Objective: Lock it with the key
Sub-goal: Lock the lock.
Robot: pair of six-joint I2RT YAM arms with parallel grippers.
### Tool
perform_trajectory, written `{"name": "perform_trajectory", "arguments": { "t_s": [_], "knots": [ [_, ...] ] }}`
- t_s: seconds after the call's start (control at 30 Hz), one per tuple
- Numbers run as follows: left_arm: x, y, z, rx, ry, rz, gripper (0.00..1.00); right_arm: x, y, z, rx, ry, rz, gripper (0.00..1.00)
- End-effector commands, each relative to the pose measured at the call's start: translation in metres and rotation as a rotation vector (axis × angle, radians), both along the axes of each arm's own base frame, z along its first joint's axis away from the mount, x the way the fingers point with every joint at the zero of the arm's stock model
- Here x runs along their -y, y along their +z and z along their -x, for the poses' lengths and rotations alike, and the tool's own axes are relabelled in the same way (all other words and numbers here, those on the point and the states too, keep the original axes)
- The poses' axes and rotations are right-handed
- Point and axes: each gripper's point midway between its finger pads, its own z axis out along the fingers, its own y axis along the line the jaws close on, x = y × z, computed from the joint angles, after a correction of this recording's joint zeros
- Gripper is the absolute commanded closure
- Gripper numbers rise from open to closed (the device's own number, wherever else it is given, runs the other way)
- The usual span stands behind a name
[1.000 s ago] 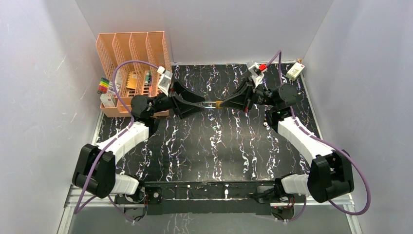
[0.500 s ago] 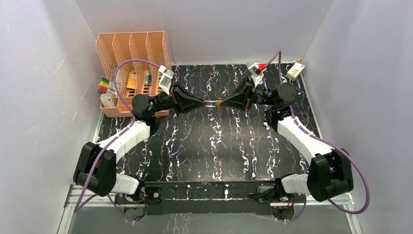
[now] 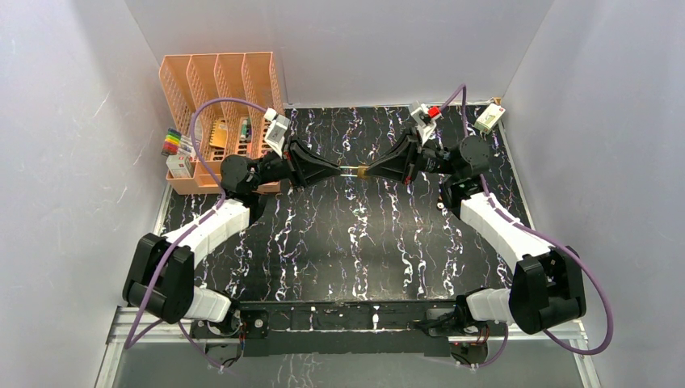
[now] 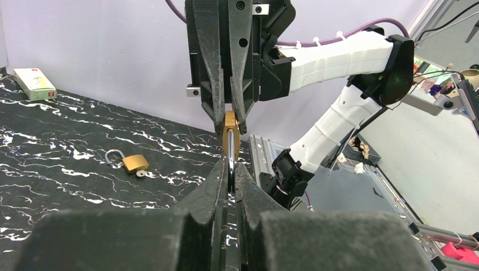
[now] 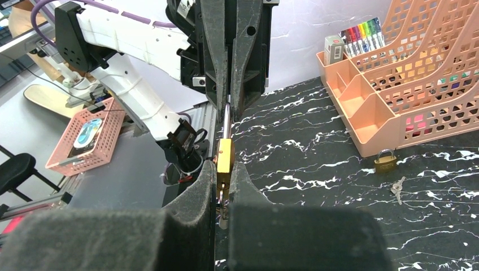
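Note:
A brass padlock (image 3: pixel 362 171) hangs in mid-air between the two arms. My right gripper (image 5: pixel 225 169) is shut on its brass body (image 5: pixel 224 156). A small key (image 5: pixel 222 212) sits at the lock's underside, deep between the right fingers. The steel shackle (image 5: pixel 226 118) points toward the left arm. My left gripper (image 4: pixel 231 169) is shut on that shackle (image 4: pixel 231 165), with the brass body (image 4: pixel 230 134) just beyond its tips. In the top view both grippers meet tip to tip, the left gripper (image 3: pixel 336 170) and the right gripper (image 3: pixel 368 171).
A second padlock (image 4: pixel 134 164) with a key lies on the black marble table (image 3: pixel 339 242) near the right arm. Another padlock (image 5: pixel 386 161) and a loose key (image 5: pixel 398 188) lie beside the orange file organizer (image 3: pixel 222 89). A white box (image 3: pixel 489 118) sits far right.
The left gripper's fingers, spread around the shackle a second ago, have closed onto it. The right gripper and the padlock have stayed put.

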Motion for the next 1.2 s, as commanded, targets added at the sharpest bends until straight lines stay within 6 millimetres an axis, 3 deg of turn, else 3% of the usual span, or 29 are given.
{"name": "perform_trajectory", "arguments": {
  "t_s": [0.0, 0.13, 0.27, 0.5, 0.83, 1.17],
  "knots": [
    [0.002, 0.016, 0.006, 0.099, -0.015, 0.025, 1.0, -0.002, 0.019, 0.0, 0.058, -0.021, -0.021, 1.0],
    [0.001, 0.017, 0.006, 0.107, -0.008, 0.029, 1.0, -0.002, 0.016, -0.004, 0.05, -0.039, -0.009, 0.99],
    [-0.002, 0.02, 0.008, 0.125, 0.015, 0.04, 1.0, -0.002, 0.017, -0.006, 0.045, -0.049, -0.008, 0.79],
    [-0.005, 0.024, 0.009, 0.136, 0.031, 0.052, 1.0, 0.004, 0.028, -0.012, 0.087, -0.102, -0.005, 0.62],
    [-0.012, 0.027, 0.01, 0.145, 0.057, 0.06, 1.0, 0.014, 0.032, -0.009, 0.118, -0.121, -0.007, 0.54],
    [-0.015, 0.027, 0.003, 0.132, 0.086, 0.067, 1.0, 0.016, 0.028, 0.002, 0.116, -0.098, -0.002, 0.52]
  ]
}}
